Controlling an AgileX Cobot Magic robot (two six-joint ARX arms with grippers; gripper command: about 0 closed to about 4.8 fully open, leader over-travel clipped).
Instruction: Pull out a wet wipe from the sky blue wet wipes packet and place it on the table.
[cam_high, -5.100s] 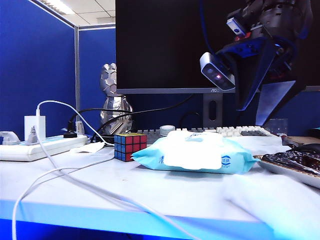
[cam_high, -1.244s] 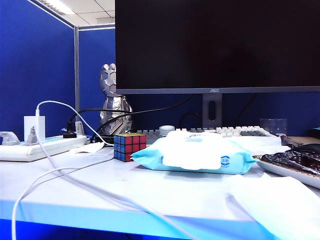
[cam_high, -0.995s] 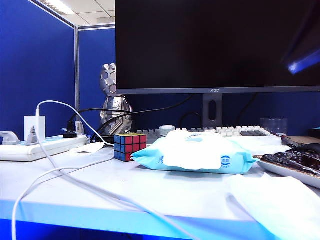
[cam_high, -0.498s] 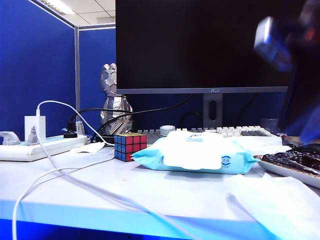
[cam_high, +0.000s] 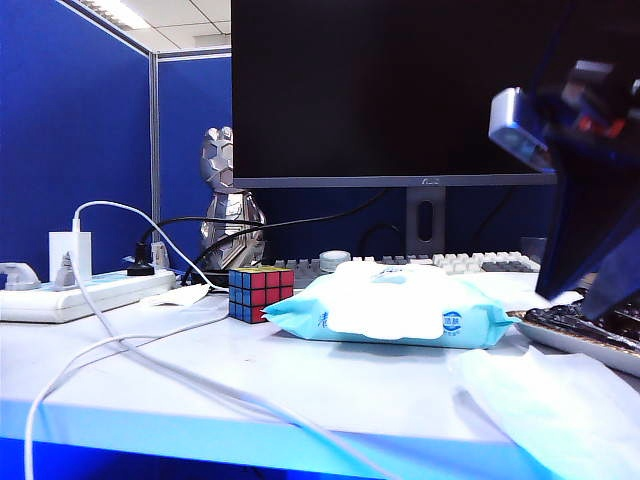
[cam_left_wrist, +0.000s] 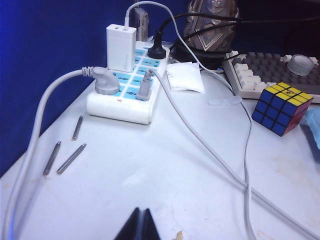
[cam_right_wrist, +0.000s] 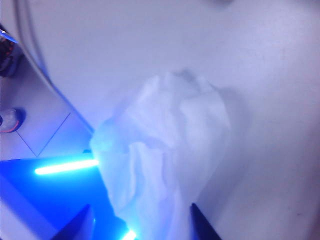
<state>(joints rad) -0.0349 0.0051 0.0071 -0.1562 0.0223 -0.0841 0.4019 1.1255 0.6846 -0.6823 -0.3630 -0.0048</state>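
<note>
Here the right gripper (cam_right_wrist: 137, 227), open and cut off, hangs above the wet wipe (cam_right_wrist: 165, 165).

Blue-tinted light, right wrist view blurred

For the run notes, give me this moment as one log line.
left gripper: shut, idle near power strip | right gripper: open above wet wipe | wet wipe: crumpled on table front edge | packet: untouched

An office cubicle: blue partition walls (cam_high: 75, 150) enclose a white table (cam_high: 330, 385) carrying a large monitor (cam_high: 400, 90), a keyboard (cam_high: 470, 263) and a loaded power strip (cam_left_wrist: 127, 90).
</note>
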